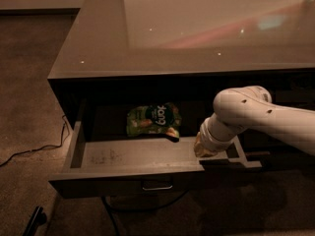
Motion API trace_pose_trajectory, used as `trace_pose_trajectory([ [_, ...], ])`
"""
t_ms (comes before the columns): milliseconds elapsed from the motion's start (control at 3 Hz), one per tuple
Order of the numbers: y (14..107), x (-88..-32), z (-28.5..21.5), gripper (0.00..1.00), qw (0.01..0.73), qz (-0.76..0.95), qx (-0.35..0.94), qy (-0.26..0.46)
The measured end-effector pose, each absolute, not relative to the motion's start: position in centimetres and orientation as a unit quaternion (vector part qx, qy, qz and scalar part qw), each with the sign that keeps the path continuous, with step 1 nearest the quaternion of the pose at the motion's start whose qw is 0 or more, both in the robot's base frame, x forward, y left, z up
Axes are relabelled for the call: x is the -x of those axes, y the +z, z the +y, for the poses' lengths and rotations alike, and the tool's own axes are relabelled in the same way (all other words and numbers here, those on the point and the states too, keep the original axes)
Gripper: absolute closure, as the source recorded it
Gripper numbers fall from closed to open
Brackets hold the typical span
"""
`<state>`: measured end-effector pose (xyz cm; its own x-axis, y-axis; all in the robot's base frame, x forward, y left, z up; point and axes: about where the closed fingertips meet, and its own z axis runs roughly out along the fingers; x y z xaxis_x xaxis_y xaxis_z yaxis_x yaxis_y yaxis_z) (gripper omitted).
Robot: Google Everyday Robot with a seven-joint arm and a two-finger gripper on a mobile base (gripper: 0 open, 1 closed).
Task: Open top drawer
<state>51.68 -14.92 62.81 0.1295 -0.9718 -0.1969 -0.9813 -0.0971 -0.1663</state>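
The top drawer (123, 178) stands pulled out from under the glossy grey counter (187, 38). Its dark front has a small bar handle (157, 186) at the centre, and its lighter grey tray (133, 154) shows inside. A green snack bag (153, 120) lies at the back of the tray. My white arm (266, 119) reaches in from the right, its wrist pointing down at the drawer's front right corner. My gripper (205, 149) sits at that inner corner, mostly hidden by the wrist.
A dark cable (34, 149) runs over the carpet at the left and another loops under the drawer (113, 215). A dark object (34, 220) lies on the floor at the bottom left. The drawer front juts out over the floor.
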Motion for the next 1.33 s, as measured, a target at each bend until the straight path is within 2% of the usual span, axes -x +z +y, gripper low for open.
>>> trace_pose_trajectory([
  [1000, 65.0, -47.3, -16.3, 1.00, 0.118, 0.663, 0.739, 0.018],
  [1333, 65.0, -47.3, -16.3, 0.82, 0.118, 0.663, 0.739, 0.018],
])
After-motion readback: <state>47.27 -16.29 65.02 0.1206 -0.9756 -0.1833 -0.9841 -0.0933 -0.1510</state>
